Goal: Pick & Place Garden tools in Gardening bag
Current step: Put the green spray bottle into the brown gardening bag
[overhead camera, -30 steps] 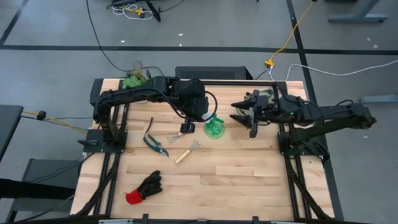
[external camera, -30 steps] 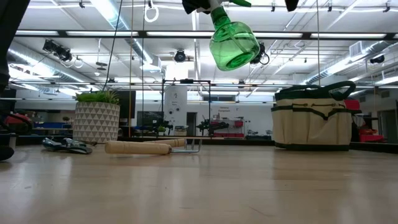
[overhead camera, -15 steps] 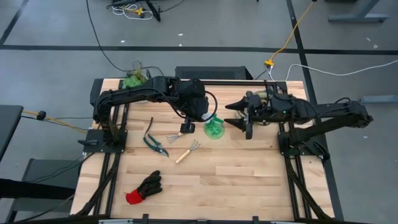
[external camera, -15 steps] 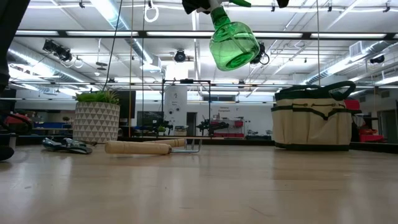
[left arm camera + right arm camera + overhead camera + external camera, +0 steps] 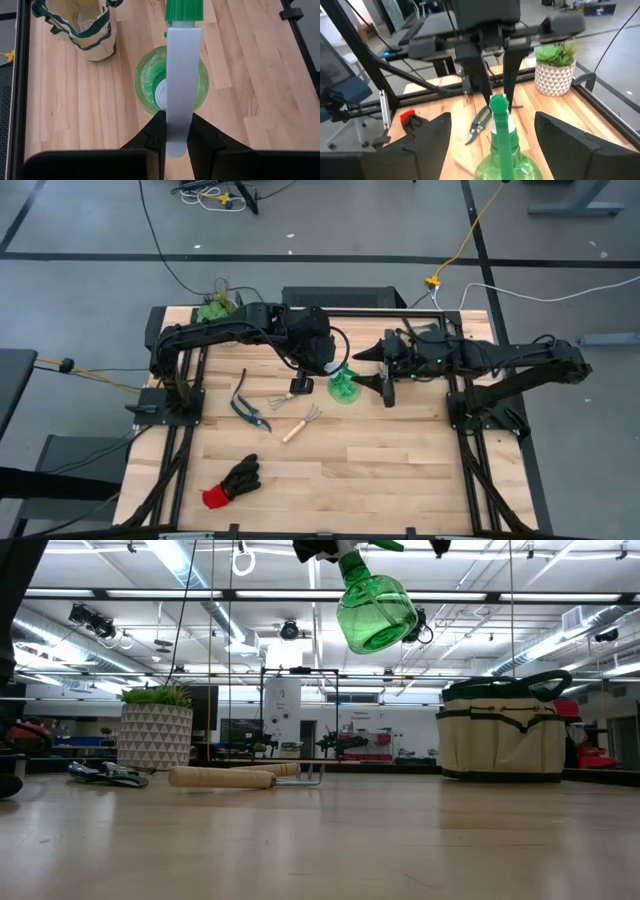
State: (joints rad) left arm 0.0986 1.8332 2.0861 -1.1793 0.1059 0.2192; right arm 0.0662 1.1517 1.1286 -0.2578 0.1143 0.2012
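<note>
Your left gripper (image 5: 176,131) clamps the green spray bottle's (image 5: 375,612) white trigger head, holding it high above the wooden table (image 5: 380,460). Your right gripper (image 5: 382,372) spreads wide either side of the bottle. The gardening bag (image 5: 500,728) stands on the table's right edge; shears (image 5: 248,410), fork (image 5: 290,394), rake (image 5: 301,423), glove (image 5: 230,481) lie leftward. Ceiling lights fill the room beyond.

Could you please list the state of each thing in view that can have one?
spray bottle: held in the air
left gripper: shut on spray bottle
right gripper: open beside the bottle
gardening bag: upright, open
pruning shears: lying on the table
glove: lying on the table
</note>
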